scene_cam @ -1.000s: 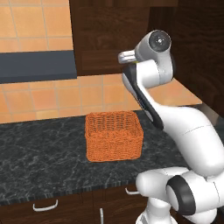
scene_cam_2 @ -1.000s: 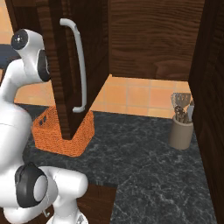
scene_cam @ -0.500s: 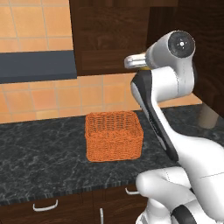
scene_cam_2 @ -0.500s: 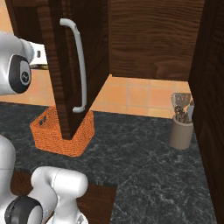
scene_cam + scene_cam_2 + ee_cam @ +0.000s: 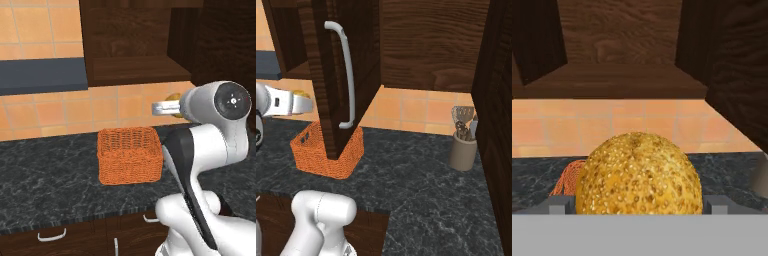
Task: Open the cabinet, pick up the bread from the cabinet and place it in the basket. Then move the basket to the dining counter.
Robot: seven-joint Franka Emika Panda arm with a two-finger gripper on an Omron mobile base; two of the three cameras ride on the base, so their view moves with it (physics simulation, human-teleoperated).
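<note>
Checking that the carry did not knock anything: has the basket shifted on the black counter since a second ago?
No. In the left base view the basket sits at the same spot on the black counter, below the cabinet, as before.

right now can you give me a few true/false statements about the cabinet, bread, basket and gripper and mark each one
1. The cabinet door stands open. True.
2. The bread lies in the basket. False: it sits between the fingers of the gripper, held in the air, with the basket lower down on the black counter.
3. The basket has nothing in it. True, as far as the left base view shows its inside.
4. A holder with utensils stands inside the basket. False: it stands on the counter, apart from the basket, near the right wall.
5. The basket rests on a beige marble island. False: it rests on the black speckled counter.
</note>
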